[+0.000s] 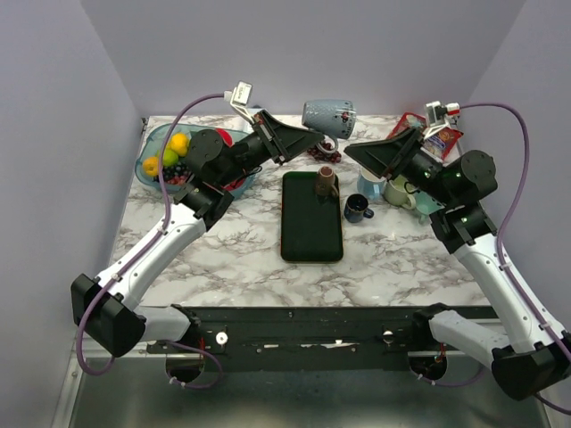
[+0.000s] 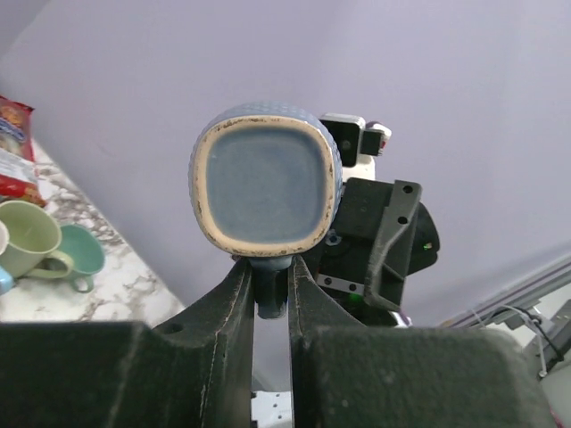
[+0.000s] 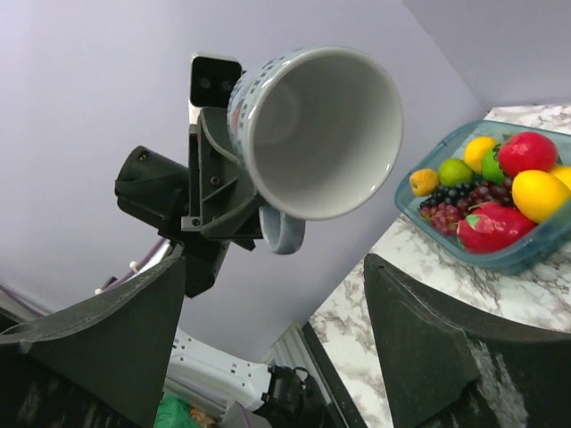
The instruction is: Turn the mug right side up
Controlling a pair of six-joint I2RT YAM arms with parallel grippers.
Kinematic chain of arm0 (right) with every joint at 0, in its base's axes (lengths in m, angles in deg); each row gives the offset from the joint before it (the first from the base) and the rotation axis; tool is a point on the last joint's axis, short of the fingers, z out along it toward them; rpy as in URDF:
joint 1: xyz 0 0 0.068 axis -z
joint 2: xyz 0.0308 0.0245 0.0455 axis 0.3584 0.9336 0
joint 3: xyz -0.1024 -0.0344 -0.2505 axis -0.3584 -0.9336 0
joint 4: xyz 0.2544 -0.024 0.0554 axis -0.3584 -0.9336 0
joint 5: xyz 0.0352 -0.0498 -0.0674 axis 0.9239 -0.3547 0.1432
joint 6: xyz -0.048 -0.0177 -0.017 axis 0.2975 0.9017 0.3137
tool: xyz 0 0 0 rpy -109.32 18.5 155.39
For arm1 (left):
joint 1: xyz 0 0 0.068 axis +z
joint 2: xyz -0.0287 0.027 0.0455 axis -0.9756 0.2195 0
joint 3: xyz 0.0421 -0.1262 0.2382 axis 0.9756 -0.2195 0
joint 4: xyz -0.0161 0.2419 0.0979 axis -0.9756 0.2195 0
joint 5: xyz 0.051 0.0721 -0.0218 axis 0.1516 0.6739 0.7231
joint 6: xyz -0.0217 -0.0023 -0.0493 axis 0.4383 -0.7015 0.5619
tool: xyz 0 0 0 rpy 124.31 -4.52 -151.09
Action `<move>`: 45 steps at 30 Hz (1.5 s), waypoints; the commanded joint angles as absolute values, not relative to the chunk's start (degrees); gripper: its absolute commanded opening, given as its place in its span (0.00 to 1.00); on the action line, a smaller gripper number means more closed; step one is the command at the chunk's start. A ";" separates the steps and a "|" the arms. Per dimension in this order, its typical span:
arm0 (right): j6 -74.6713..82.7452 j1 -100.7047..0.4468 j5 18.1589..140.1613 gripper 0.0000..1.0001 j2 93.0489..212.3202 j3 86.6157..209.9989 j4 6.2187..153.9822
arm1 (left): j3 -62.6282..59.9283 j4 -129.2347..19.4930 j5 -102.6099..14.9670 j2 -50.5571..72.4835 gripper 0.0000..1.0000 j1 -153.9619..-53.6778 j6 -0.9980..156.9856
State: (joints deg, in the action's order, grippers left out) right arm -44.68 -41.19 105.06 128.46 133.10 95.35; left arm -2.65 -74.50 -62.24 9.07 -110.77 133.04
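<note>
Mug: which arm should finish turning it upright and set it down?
Right. The left gripper is shut on the mug, clamping its handle and holding it sideways in the air. The right gripper is open, facing the mug's mouth without touching it.

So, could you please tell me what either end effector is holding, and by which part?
The left end effector is shut on the handle of the blue mug, held sideways in the air. The right end effector is open, holding nothing.
</note>
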 commanded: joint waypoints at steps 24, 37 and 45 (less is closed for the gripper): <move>-47.34 -43.50 102.02 0.01 127.94 132.79 101.18 | 0.66 -80.89 -55.16 8.60 0.00 -121.00 129.52; -27.66 -43.50 75.89 0.01 118.54 139.99 58.27 | 3.21 -54.11 -48.15 6.40 0.99 -120.74 107.56; -20.35 -43.42 52.37 0.01 114.49 132.36 36.33 | 1.63 -42.59 -41.89 7.10 0.99 -120.39 100.26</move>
State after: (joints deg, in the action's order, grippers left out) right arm -25.38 -43.55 68.30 115.09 135.74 51.40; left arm 1.96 -51.38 -47.22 7.00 -120.78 106.84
